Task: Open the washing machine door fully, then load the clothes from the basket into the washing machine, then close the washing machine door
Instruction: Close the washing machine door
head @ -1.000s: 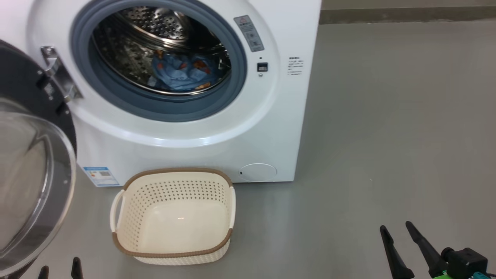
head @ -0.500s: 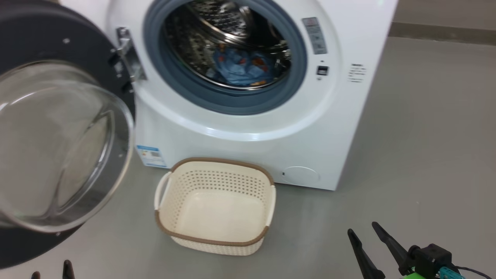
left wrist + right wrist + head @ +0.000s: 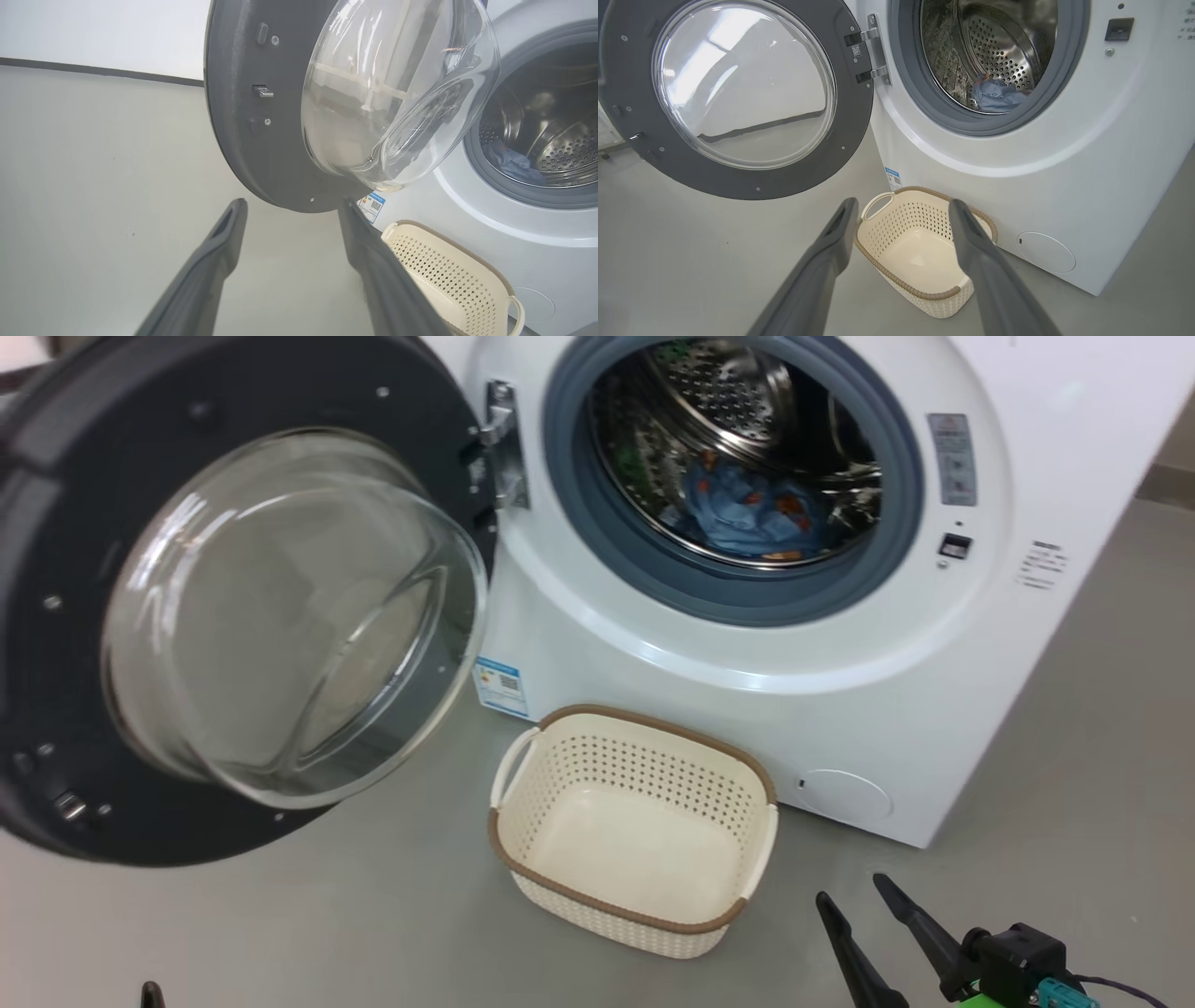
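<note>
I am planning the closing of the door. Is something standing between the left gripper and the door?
Nothing visible does. In the left wrist view the open left gripper points at the door, near its lower edge, with no object between them. The basket stands aside, by the washing machine.

One each: washer (image 3: 747, 709), door (image 3: 280, 616), basket (image 3: 635, 840), garment (image 3: 747, 513)

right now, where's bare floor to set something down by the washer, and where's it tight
Widest bare floor lies right of the washing machine, ahead of the right tool. Another bare stretch runs left of the basket, below the open washing machine door. The basket itself is empty. Crowded: the narrow gap between basket and machine front.
</note>
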Tool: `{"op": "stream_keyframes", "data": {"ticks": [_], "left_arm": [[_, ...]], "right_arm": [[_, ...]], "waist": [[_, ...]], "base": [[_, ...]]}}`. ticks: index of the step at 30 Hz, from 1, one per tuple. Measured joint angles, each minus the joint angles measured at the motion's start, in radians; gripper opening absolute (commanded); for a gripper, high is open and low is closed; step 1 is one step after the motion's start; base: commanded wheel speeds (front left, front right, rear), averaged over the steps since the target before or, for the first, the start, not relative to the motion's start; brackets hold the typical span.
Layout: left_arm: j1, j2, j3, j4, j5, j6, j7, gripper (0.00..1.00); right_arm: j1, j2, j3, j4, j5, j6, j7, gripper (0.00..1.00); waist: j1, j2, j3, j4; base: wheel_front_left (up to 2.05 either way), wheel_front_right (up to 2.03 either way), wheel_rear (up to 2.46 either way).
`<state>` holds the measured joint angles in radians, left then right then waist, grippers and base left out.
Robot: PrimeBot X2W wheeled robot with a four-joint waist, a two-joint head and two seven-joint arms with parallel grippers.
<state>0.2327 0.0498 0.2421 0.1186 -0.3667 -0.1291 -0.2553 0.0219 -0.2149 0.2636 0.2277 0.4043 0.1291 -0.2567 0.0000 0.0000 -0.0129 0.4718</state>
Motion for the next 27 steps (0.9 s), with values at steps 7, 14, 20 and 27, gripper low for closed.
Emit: {"op": "stream_keyframes", "data": {"ticks": [7,14,20,27], "left_arm": [[0.014,-0.003,0.016,-0.004,-0.01,0.0,0.0,1.0],[0.0,-0.009,0.039,-0.046,-0.044,0.0,0.0,0.22],[-0.105,0.078,0.1,-0.189,-0.082,0.0,0.0,0.0],[-0.291,0.26,0.194,-0.231,-0.21,0.0,0.0,0.0]], "right_arm": [[-0.012,0.0,0.021,0.009,0.001,0.0,0.0,1.0],[-0.012,-0.001,0.013,0.009,0.001,0.0,0.0,1.0],[-0.011,0.009,-0.014,0.004,0.001,0.0,0.0,1.0],[-0.011,0.016,-0.023,-0.002,-0.002,0.0,0.0,1.0]], "waist": [[0.0,0.0,0.009,0.038],[0.0,0.0,0.032,0.041],[0.0,0.0,0.051,0.038],[0.0,0.0,0.081,0.011]], "base": [[0.0,0.0,0.0],[0.0,0.0,0.0],[0.0,0.0,0.0],[0.0,0.0,0.0]]}}
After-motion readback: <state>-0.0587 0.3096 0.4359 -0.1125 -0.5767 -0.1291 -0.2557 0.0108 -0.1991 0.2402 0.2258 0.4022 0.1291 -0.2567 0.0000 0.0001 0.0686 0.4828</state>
